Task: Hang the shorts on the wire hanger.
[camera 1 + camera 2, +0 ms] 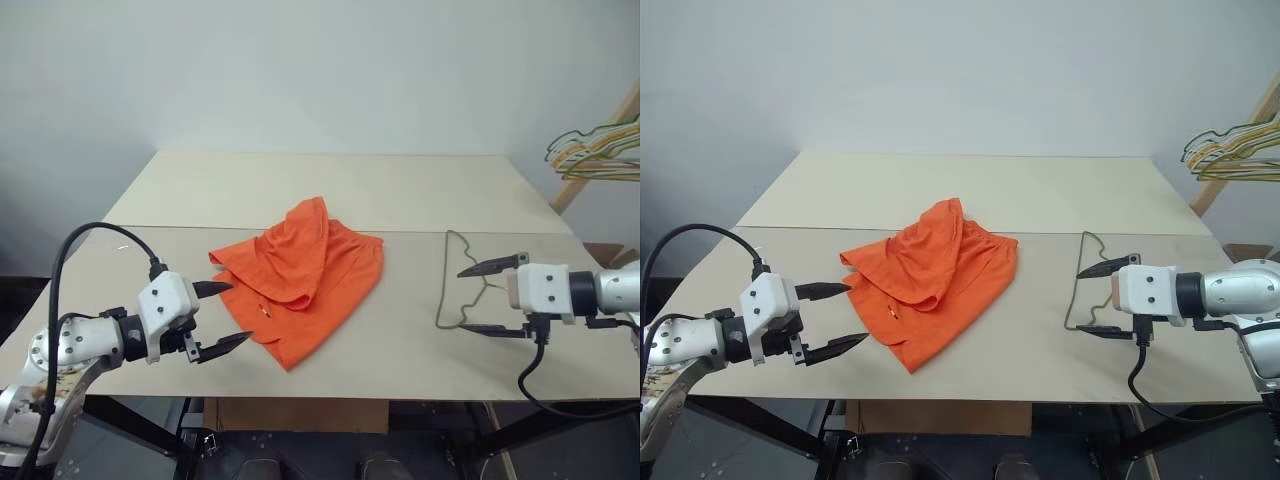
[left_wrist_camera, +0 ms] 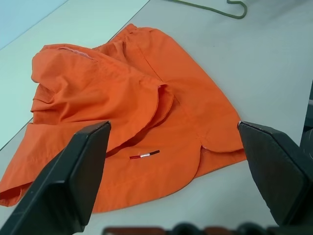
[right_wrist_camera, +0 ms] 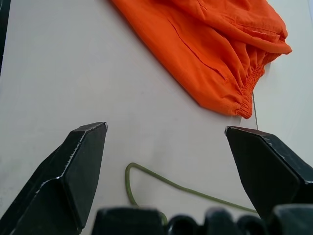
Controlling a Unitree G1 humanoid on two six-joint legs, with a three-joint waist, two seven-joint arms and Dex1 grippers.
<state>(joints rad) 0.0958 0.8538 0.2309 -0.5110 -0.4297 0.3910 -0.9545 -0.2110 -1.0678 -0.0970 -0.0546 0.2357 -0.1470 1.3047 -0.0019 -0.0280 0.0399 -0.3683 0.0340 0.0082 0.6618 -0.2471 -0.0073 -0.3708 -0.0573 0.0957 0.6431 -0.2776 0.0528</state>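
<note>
Shorts (image 1: 300,277) crumpled on table (image 1: 400,200), left gripper (image 1: 222,317) and right gripper (image 1: 490,298) wide open, empty.

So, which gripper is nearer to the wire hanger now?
The right gripper: it hovers open right at the wire hanger. The left gripper is open on the left side of the shorts.

Table (image 1: 400,190) bears shorts (image 1: 300,280), wire hanger (image 1: 447,290)

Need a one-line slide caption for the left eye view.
Open left gripper and right gripper flank crumpled orange shorts; wire hanger lies flat on table.
</note>
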